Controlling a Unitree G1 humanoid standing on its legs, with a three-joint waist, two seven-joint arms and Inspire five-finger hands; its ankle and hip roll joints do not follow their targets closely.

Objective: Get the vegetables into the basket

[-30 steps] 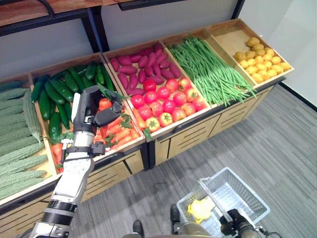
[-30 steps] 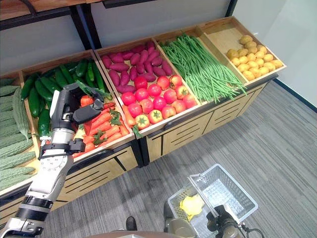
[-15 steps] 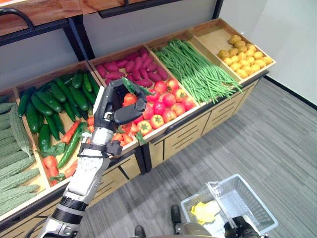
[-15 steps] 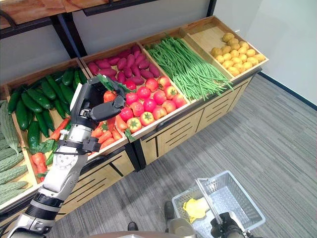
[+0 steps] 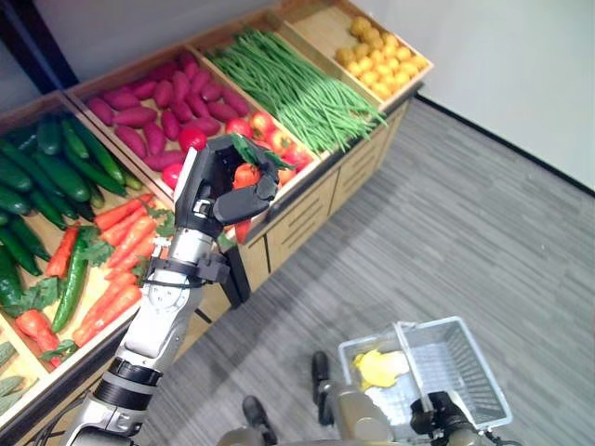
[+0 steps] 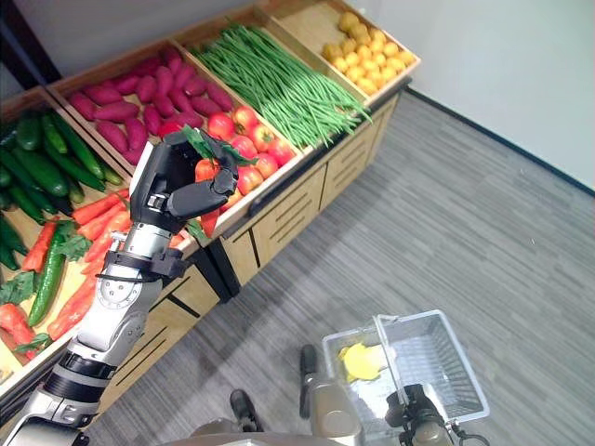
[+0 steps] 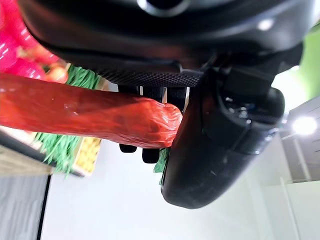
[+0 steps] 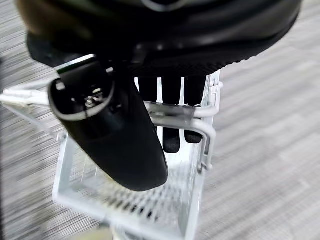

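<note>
My left hand point(image 5: 216, 189) is raised above the front of the tomato crate point(image 5: 263, 130), shut on an orange-red carrot point(image 5: 245, 176) with green leaves at its top. In the left wrist view the carrot point(image 7: 85, 114) lies across the palm, with the fingers and thumb point(image 7: 225, 130) curled round it. A pale grey plastic basket point(image 5: 462, 373) hangs low at the right over the floor with a yellow item point(image 5: 376, 368) inside. My right hand point(image 8: 117, 135) is shut on the basket's handle point(image 8: 176, 108).
The wooden display holds crates of cucumbers point(image 5: 37, 172), carrots point(image 5: 112, 269), purple sweet potatoes point(image 5: 149, 102), green beans point(image 5: 288, 84) and yellow produce point(image 5: 376, 51). Grey floor point(image 5: 483, 232) stretches between the display and the basket. A pale wall point(image 5: 521, 74) stands at the right.
The camera has swung to the right. My left hand has carried the carrot up off the carrot crate and rightwards to the tomato crate's front. The right hand still holds the basket.
</note>
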